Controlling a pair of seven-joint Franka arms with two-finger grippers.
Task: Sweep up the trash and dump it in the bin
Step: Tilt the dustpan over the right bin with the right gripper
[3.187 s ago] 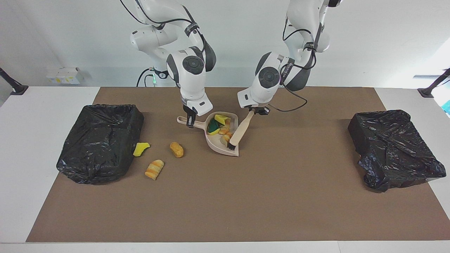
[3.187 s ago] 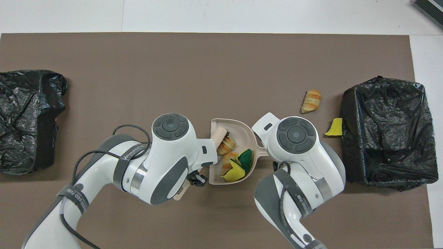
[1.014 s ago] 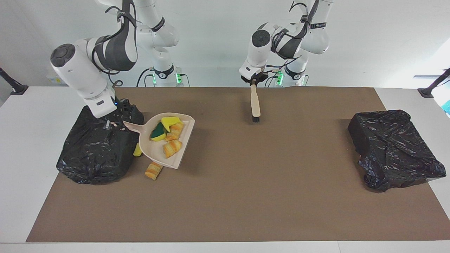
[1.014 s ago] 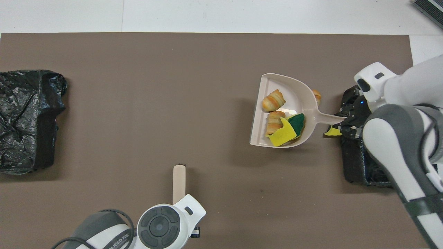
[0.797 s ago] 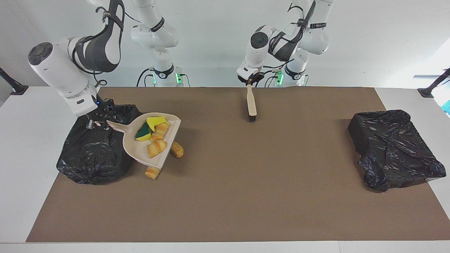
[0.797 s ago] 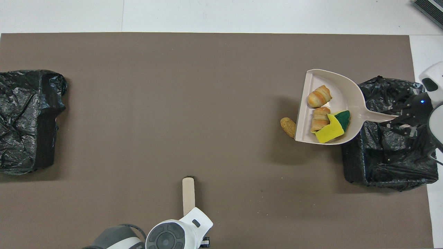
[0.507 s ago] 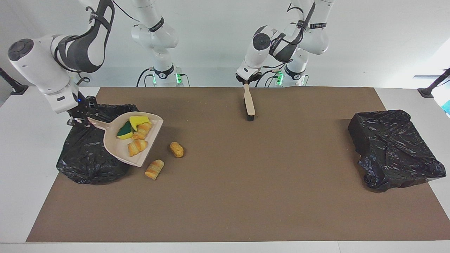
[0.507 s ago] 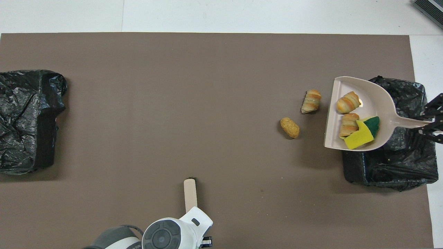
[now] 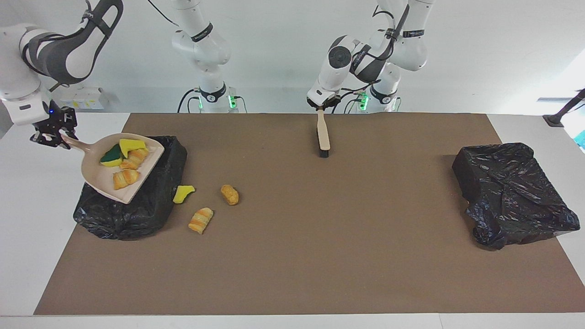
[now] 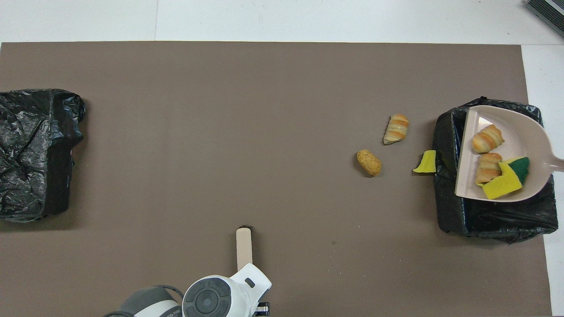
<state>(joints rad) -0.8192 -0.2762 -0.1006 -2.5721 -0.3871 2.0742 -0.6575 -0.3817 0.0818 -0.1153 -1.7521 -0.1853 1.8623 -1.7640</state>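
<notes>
A white desk [image 9: 27, 219] carries a wide brown mat [image 9: 320, 237]. On the mat sit two black bag-lined bins, one at each end [image 9: 137, 205] [image 9: 512, 192]. Beside the right arm's bin lie a yellow sponge scrap [image 9: 183, 193], a striped orange bread roll [image 9: 201, 220] and a brown crumbly lump [image 9: 230, 194].

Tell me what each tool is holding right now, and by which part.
Right tool grips the dustpan by its handle end, over the bin. Left tool holds the brush by its handle top, bristles down.
</notes>
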